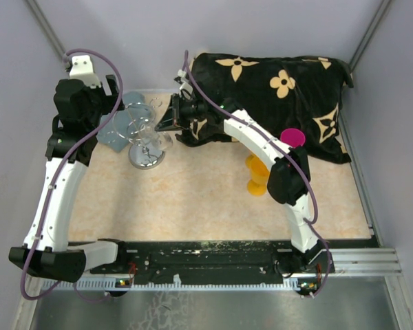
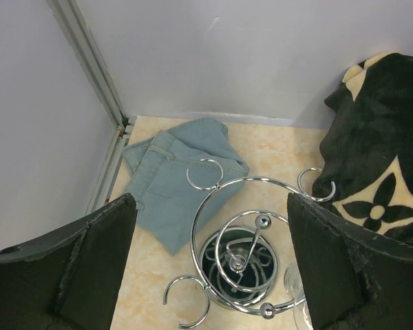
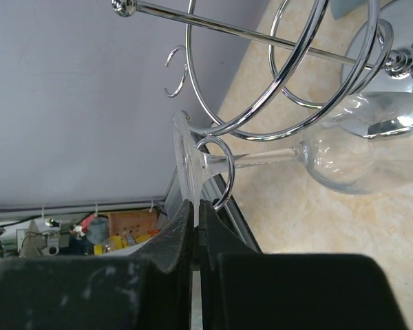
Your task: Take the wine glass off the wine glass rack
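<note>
- The wine glass [image 3: 337, 155] hangs upside down on the wine glass rack [image 2: 241, 261]. Its foot is uppermost, its stem passes through one of the small outer hook rings, and its bowl sits low beside the rack's round base.
- The glass's long axis follows the stem, from foot down to bowl, and in the right wrist view it runs sideways across the view to the right.
- The right gripper [image 3: 196, 206] is pressed together on the rim of the foot, pinching the thin glass edge between its two fingers. It reaches in from the rack's right side.
- The coming move turns on one relation: the hook ring circles the stem just under the foot, between the pinch and the bowl. In my judgement the stem must slide sideways out through the ring's gap before the glass can come away. I cannot tell from these views which way the gap faces.
- The right arm is the one at the glass. The left gripper [image 2: 210, 199] hovers over the rack with its fingers spread wide and holds nothing.
- A grey-blue cloth [image 2: 172, 185] lies on the bench [image 1: 193, 199] just behind the rack.
- A black flowered blanket [image 1: 275, 89] is heaped at the far right.
- Orange cups [image 1: 256, 175] and a magenta cup [image 1: 293, 137] stand well apart from the rack.
</note>
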